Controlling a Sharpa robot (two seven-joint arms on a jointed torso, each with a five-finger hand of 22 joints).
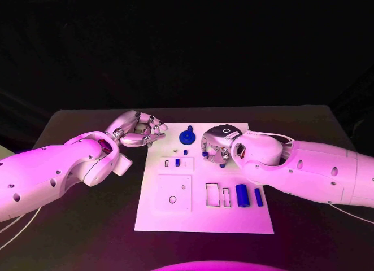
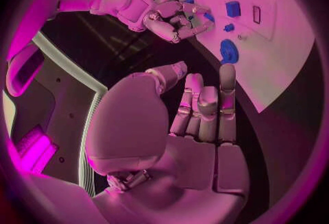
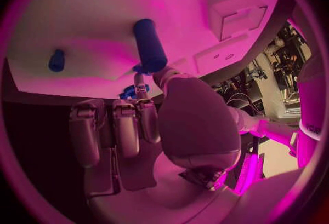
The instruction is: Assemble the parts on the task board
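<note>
On my feed the black table point(image 1: 81, 226) carries the flat white task board point(image 1: 205, 220). My right hand point(image 1: 217, 144) pinches a blue cylindrical part point(image 3: 149, 45) over the board's far end (other blue parts point(image 1: 249, 196) lie nearer). My left hand point(image 1: 140, 130) hovers beside the board, fingers together, holding nothing.

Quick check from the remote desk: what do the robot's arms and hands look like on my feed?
Both arms are smooth, rounded white shells dotted with small dark holes. The left hand and right hand are silver, jointed metal with padded fingers. Thin cables trail below each arm. The right hand's back carries a small ring marking.
</note>
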